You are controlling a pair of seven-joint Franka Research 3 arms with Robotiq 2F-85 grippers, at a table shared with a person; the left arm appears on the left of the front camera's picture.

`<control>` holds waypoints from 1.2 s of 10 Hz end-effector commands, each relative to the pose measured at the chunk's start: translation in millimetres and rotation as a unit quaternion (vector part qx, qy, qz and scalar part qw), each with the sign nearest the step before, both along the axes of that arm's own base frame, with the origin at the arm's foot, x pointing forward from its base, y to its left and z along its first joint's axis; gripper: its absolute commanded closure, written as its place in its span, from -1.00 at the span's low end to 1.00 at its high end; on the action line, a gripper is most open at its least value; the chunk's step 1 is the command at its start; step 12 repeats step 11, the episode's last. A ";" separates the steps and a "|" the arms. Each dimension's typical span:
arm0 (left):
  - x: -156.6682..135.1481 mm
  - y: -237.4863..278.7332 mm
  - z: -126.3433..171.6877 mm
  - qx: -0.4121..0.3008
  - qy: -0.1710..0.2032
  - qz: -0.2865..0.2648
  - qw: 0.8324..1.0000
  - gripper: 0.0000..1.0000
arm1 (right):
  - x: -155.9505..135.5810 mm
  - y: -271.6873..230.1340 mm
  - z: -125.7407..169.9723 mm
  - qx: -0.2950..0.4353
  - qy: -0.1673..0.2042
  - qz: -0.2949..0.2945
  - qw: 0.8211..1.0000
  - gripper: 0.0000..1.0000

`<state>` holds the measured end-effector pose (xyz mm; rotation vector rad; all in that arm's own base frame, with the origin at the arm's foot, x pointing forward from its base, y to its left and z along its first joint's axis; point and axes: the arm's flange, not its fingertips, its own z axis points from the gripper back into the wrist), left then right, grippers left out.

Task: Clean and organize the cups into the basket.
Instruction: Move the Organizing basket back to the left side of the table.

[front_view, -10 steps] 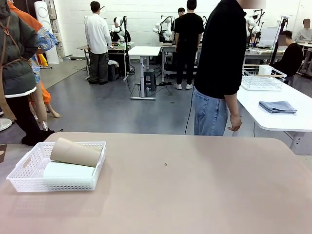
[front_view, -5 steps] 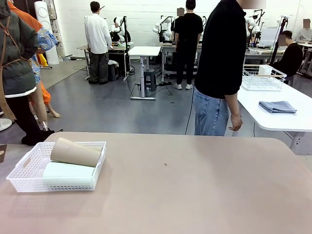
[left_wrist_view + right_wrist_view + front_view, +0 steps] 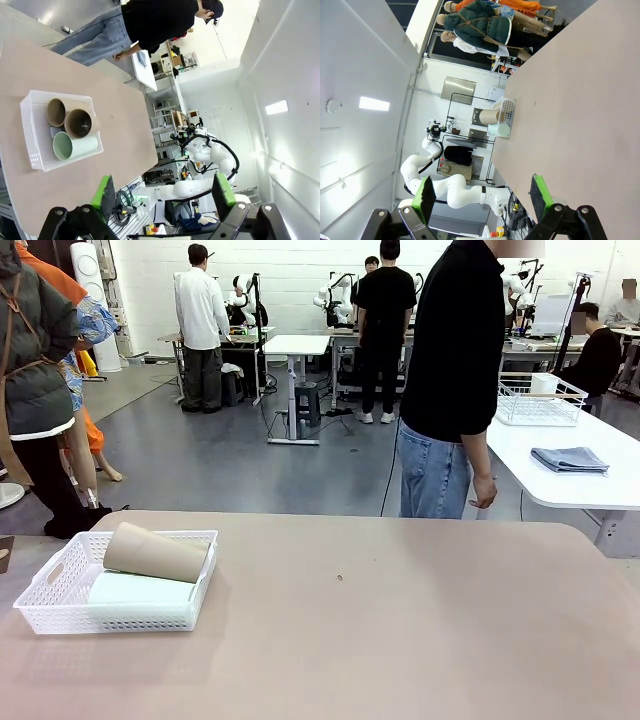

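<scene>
I am a two-armed robot facing a long beige table [image 3: 400, 630] with a person in a black top and blue jeans [image 3: 455, 380] standing at its far edge, at about one o'clock from the table's middle in the front view. The white lattice basket [image 3: 60, 612] sits near my left side, at about nine o'clock from the table's middle. A cardboard-brown cup [image 3: 155, 552] lies on its side across the top of the basket, and the pale mint green cup [image 3: 140, 589] lies below it inside. From my left wrist, the basket [image 3: 35, 145] shows three cups lying with their open mouths toward the camera: two brown ones [image 3: 78, 123] side by side and the mint one [image 3: 75, 146] beside them, all touching. My left gripper [image 3: 162, 192] hangs above the table with its green-padded fingers [image 3: 104, 196] spread wide and nothing between them. My right gripper [image 3: 480, 192] is likewise released, pads far apart and grasping nothing, raised above the table's bare surface, with the basket [image 3: 506, 117] small and far off at about twelve o'clock in its view.
</scene>
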<state>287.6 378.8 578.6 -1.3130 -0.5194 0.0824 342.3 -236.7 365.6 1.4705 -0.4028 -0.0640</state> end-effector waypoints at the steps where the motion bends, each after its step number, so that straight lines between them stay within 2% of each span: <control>1: -1.7 0.5 0.1 -0.001 0.002 -0.002 1.000 -1.00 | -0.3 0.9 1.9 -0.001 0.007 0.004 1.000 -1.00; 12: -1.7 0.5 0.1 -0.001 0.002 -0.002 1.000 -1.00 | -0.3 0.9 1.9 -0.001 0.007 0.004 1.000 -1.00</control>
